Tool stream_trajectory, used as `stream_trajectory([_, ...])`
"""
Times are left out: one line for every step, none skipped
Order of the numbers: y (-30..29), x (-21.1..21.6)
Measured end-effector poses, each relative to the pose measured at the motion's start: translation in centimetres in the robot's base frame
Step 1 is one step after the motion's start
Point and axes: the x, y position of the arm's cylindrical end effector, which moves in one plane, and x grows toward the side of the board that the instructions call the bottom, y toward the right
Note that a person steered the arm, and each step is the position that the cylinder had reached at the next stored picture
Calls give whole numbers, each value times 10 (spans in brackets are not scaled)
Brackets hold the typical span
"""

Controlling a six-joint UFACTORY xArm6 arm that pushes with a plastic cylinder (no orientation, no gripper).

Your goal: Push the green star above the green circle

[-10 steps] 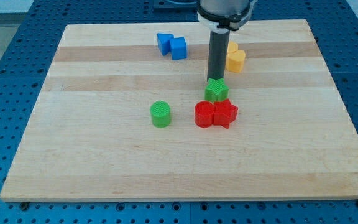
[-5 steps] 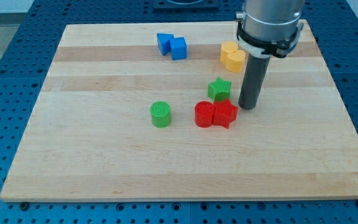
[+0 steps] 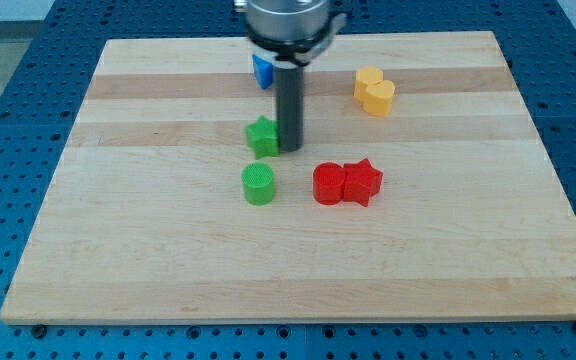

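The green star (image 3: pixel 262 136) lies on the wooden board, just above the green circle (image 3: pixel 258 184), with a small gap between them. My tip (image 3: pixel 290 149) rests on the board touching the star's right side. The rod rises straight up from there and hides part of the blue blocks behind it.
A red circle (image 3: pixel 328 184) and a red star (image 3: pixel 363 182) sit together right of the green circle. Two yellow blocks (image 3: pixel 374 91) lie at the upper right. A blue block (image 3: pixel 261 70) shows at the top, partly hidden by the rod. The wooden board (image 3: pixel 118 250) sits on a blue perforated table.
My tip swung around the star's right side and moved left, pushing the green star left from above the red blocks to above the green circle.
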Motion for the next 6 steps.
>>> stream_trajectory([1, -3])
stream_trajectory([29, -27])
stream_trajectory([7, -56])
stream_trajectory([-48, -58])
stream_trajectory([-96, -58])
stream_trajectory([-99, -52])
